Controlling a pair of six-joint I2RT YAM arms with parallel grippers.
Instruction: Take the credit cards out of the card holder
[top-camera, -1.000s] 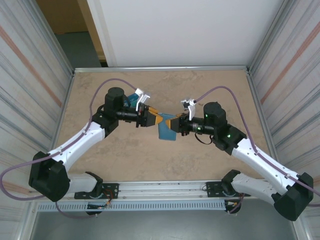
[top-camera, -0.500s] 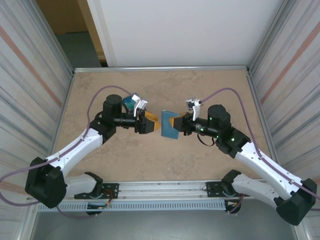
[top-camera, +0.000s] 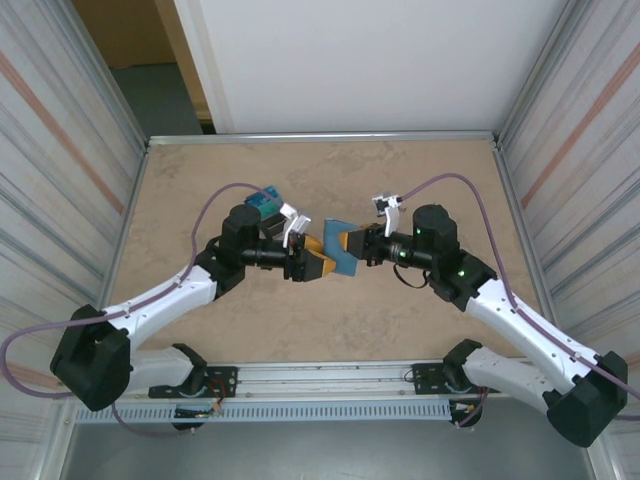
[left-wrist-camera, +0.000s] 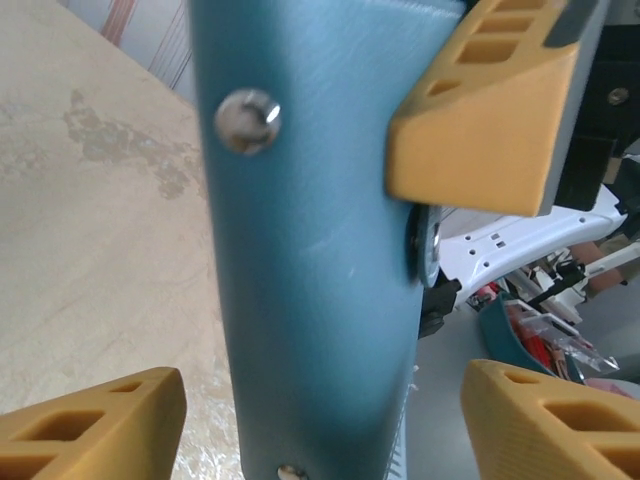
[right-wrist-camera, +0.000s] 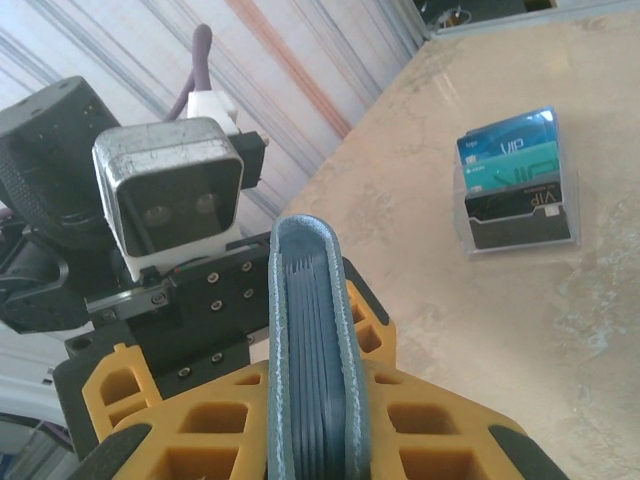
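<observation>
Because the right gripper (top-camera: 348, 245) clamps the card holder (left-wrist-camera: 300, 250) aloft, the left gripper (top-camera: 318, 258) gets its spread jaws around it, probably for opening.

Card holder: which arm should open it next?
Left, probably: the left end effector is open astride the card holder, while the right end effector is clamped on it.

White arms (top-camera: 170, 290), black joints (top-camera: 240, 225), purple cables (top-camera: 445, 177)

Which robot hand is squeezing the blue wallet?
The right gripper: its yellow jaws are shut on the card holder. The left gripper is open, with gaps on both sides of the wallet.
</observation>
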